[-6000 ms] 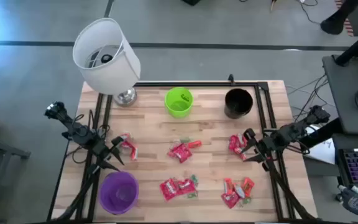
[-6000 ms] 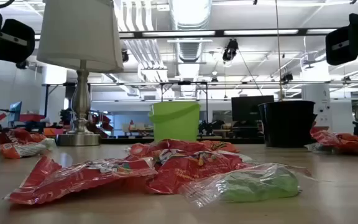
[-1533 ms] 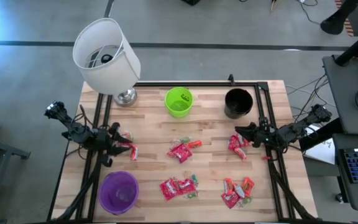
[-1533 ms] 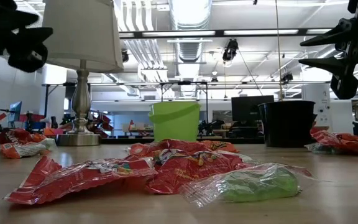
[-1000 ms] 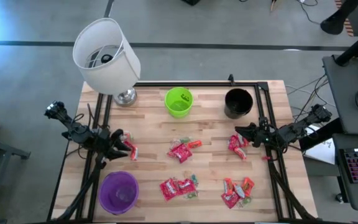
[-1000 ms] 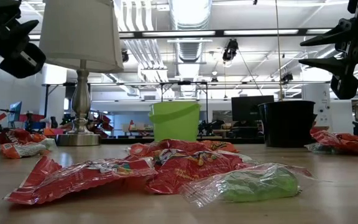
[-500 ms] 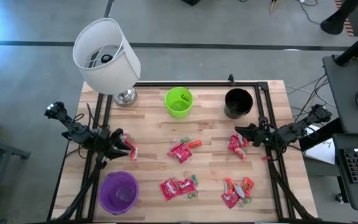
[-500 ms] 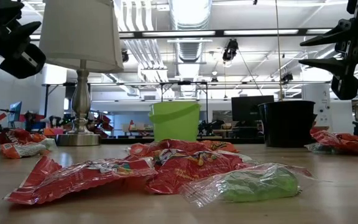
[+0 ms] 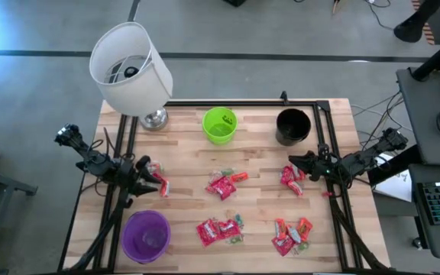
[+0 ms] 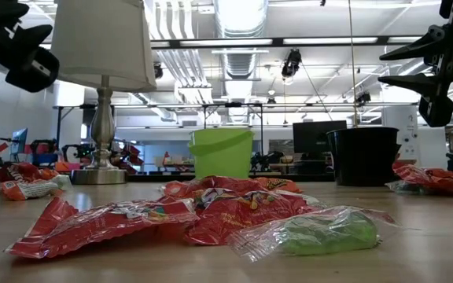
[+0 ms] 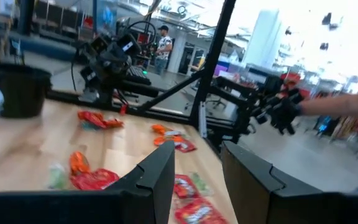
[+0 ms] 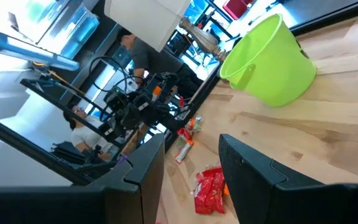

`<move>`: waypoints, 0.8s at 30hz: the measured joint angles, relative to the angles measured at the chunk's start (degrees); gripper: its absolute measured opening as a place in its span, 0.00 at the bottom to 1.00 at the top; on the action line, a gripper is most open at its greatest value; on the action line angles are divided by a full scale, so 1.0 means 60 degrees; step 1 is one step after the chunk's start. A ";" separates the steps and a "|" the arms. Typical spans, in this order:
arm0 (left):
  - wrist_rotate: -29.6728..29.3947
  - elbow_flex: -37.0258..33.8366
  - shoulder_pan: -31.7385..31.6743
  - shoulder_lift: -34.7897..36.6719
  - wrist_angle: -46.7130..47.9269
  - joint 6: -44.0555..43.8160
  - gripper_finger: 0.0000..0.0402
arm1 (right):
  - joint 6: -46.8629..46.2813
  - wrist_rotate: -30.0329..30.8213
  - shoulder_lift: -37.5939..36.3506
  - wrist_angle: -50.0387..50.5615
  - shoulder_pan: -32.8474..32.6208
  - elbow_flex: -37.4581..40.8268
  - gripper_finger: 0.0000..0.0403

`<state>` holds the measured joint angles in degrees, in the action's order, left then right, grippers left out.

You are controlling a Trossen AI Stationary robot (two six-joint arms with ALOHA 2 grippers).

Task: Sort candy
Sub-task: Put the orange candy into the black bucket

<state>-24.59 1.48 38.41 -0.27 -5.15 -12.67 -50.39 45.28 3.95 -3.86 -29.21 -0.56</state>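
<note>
Hovering over the left edge of the table (image 9: 334,229), the left gripper (image 9: 153,180) has barely shifted from a second ago, a small tilt and nothing more, after shifting and turning a little at much the same height over the last few seconds. It sits right above the small clump of candy by the left edge (image 9: 157,181), fingers parted with nothing between them; the left wrist view shows the gap between the two dark fingers (image 11: 160,180) bare. So no pickup yet on this side, and my read is that the gripper is holding still for now.

Over on the right, the right gripper (image 9: 296,162) has not budged across the last second and a half. It hangs level above the right edge, pointing inward, jaws apart and empty, tips just above the candy pile near the right edge (image 9: 292,177).

All the candy is still loose on the wood: a pile at the centre (image 9: 225,183), another near the front edge (image 9: 218,230), one toward the front right corner (image 9: 292,234). The green cup (image 9: 220,125), black cup (image 9: 292,126) and purple cup (image 9: 147,235) look bare of sweets as far as can be told, so sorting appears barely begun. A lamp (image 9: 131,70) stands at the back left corner.
</note>
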 joint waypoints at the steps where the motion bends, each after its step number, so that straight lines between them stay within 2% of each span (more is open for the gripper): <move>1: 0.0001 0.0000 0.0000 0.0000 0.0000 0.0182 0.29 | 0.0003 0.0000 0.0000 0.0004 0.0000 0.0000 0.36; 13: -0.0072 0.0000 0.0000 -0.0004 0.0000 0.0819 0.29 | 0.0018 -0.0010 0.0004 0.0018 -0.0001 0.0000 0.36; 19: 0.0273 0.0000 0.0004 -0.0080 0.0000 -0.1173 0.29 | -0.0007 -0.0015 0.0004 0.0015 0.0000 0.0000 0.36; 24: 0.0005 0.0000 0.0000 -0.0248 0.0004 -0.1126 0.29 | -0.0013 -0.0015 0.0004 0.0015 -0.0004 0.0000 0.36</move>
<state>-24.57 1.48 38.41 -1.76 -5.13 -19.42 -50.46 45.19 3.97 -3.77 -29.23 -0.56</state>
